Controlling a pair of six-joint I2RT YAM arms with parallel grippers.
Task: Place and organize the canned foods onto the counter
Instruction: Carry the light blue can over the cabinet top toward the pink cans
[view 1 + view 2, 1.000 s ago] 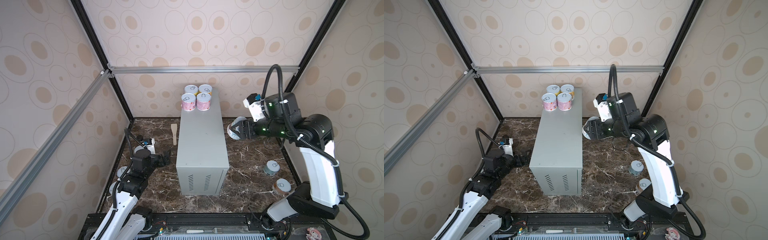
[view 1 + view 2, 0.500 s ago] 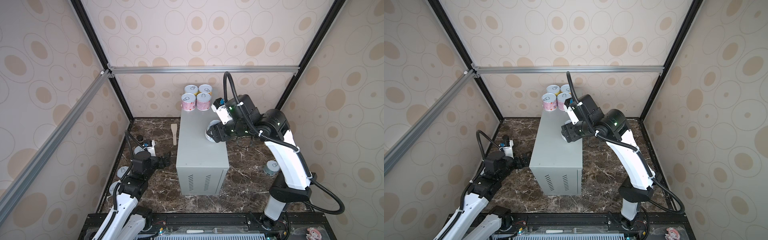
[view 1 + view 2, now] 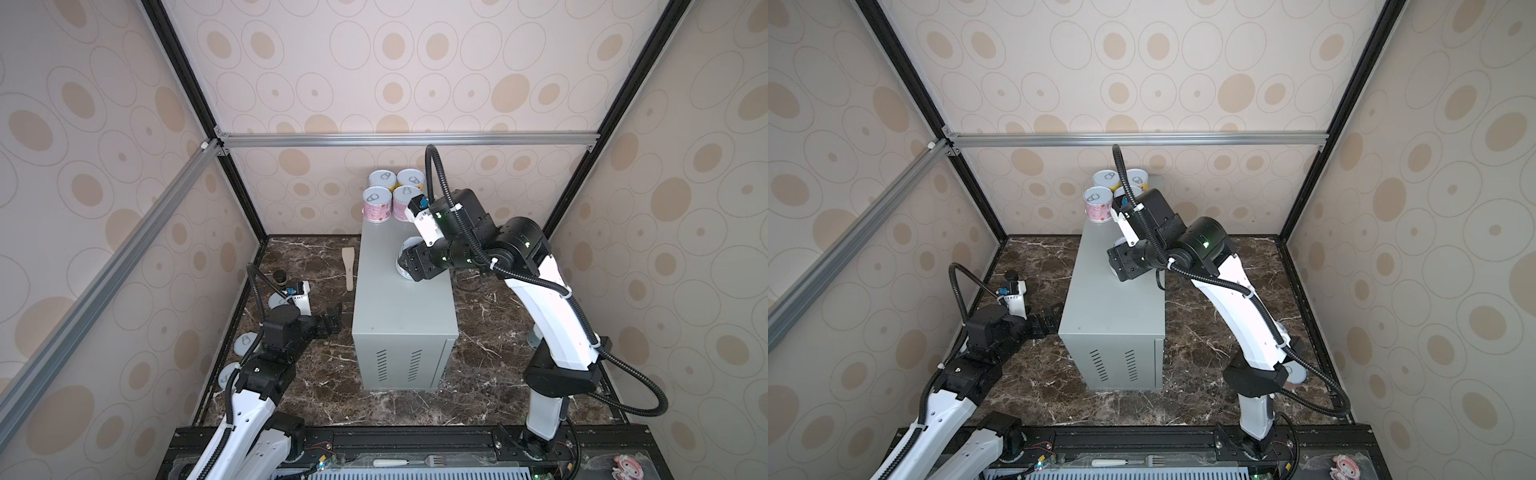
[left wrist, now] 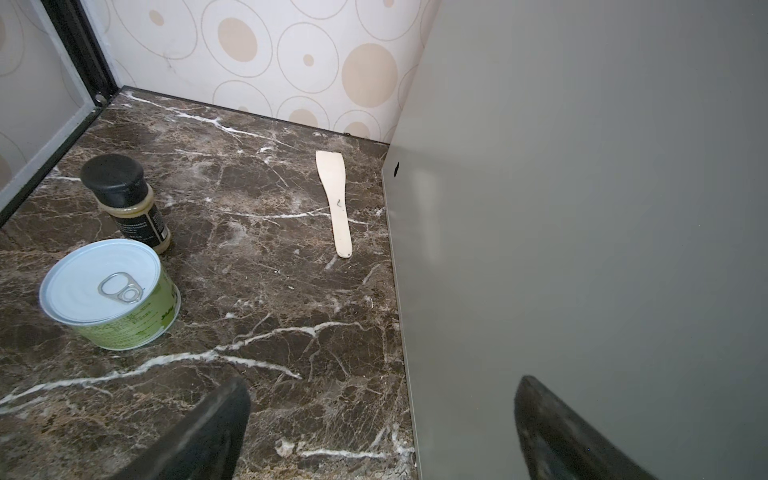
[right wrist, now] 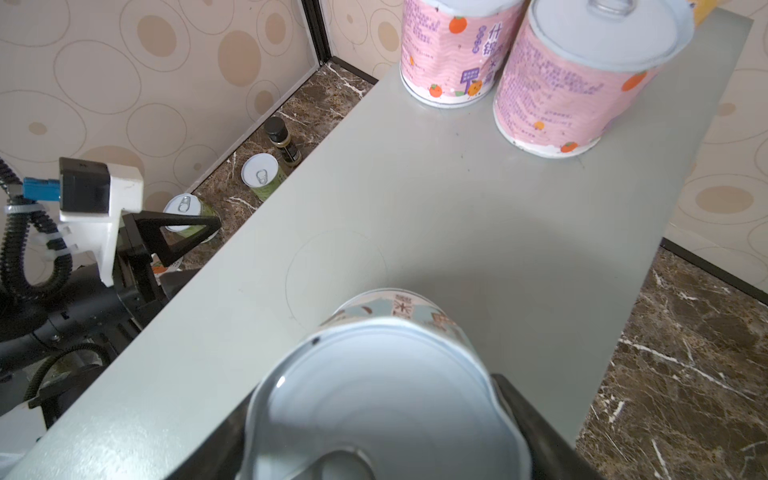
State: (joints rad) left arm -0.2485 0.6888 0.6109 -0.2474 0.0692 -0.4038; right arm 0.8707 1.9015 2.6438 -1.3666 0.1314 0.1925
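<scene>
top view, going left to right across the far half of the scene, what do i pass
dark-capped bottle → wooden spatula → counter → right arm

1. table [image 3: 399, 299]: grey painted sheet metal, smooth, matt.
2. floor [image 4: 257, 266]: dark brown marble with white veins, polished, faintly glossy.
3. green can [image 4: 110, 293]: shiny smooth metal lid, printed paper-like label.
4. light-blue can [image 5: 374, 386]: glossy metal lid, printed label.
5. pink cans [image 5: 573, 79]: satin printed labels.
6. spatula [image 4: 337, 203]: pale bare wood, matt.
7. bottle [image 4: 124, 195]: matt black plastic cap, clear glossy body.
</scene>
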